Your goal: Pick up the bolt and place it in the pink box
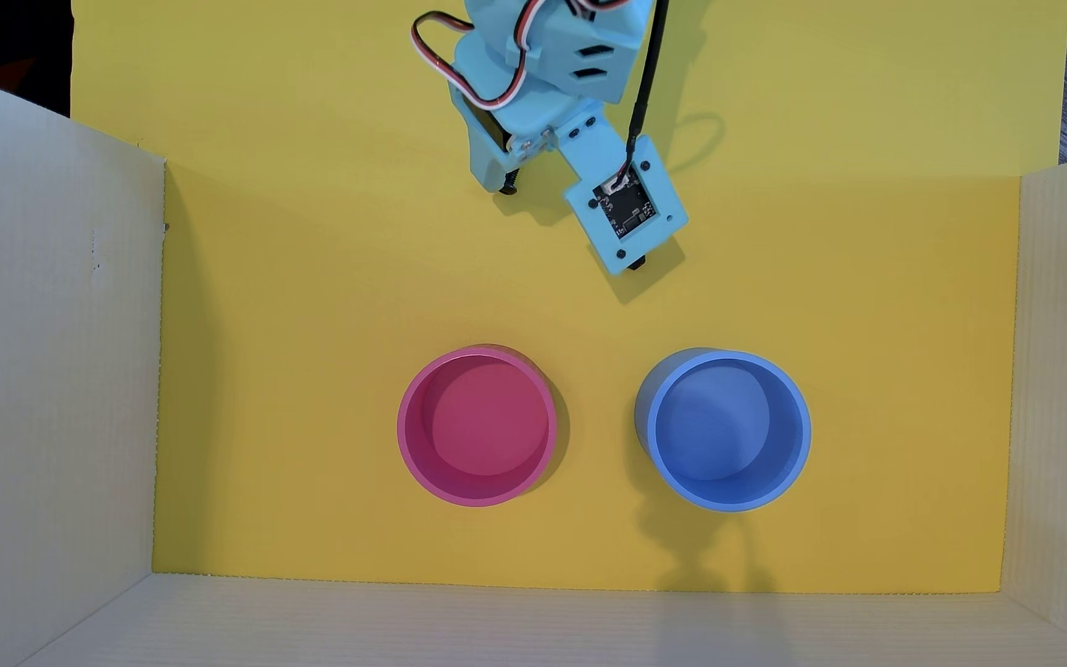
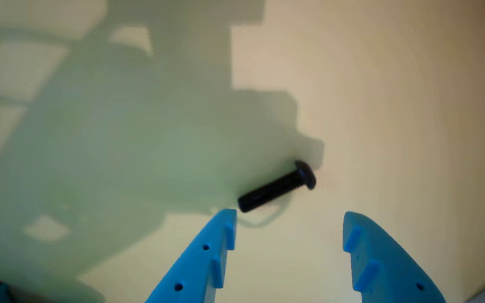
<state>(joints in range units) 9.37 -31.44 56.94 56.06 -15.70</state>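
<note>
Bolt [image 2: 277, 187]: small, rigid, smooth metal lying flat, liable to roll; open pincer [image 2: 289, 225] should clamp mid-shaft.

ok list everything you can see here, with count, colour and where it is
bolt: 1, black, lying on the yellow surface just ahead of the tool's tips in the wrist view
pink box: 1, round, magenta, empty, lower middle of the overhead view
blue container: 1, round, empty, right of the pink box, apart from it
yellow sheet: 1, the floor
cardboard walls: pale, on left, right and bottom sides
arm: 1, light blue, top centre
tool: 1, blue, open, empty
</note>
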